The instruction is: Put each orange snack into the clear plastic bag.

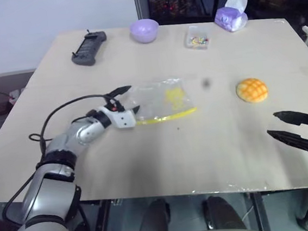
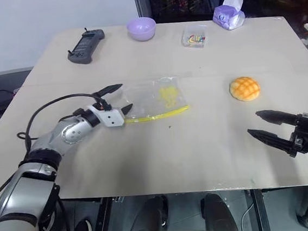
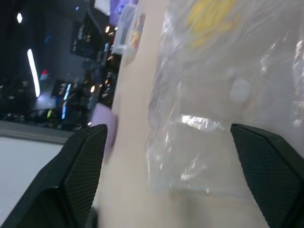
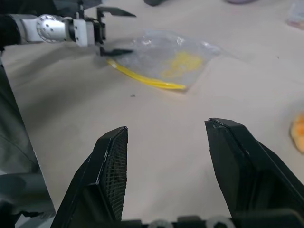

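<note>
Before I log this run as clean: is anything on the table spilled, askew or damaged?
Nothing stands out. The orange snack sits whole on the table, the clear plastic bag lies flat with something yellow inside, and the purple bowl stands upright.

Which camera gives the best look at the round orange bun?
The left eye view: the round orange bun sits whole, its grid top showing. The right eye view shows it likewise; the right wrist view catches just an edge of it.
</note>
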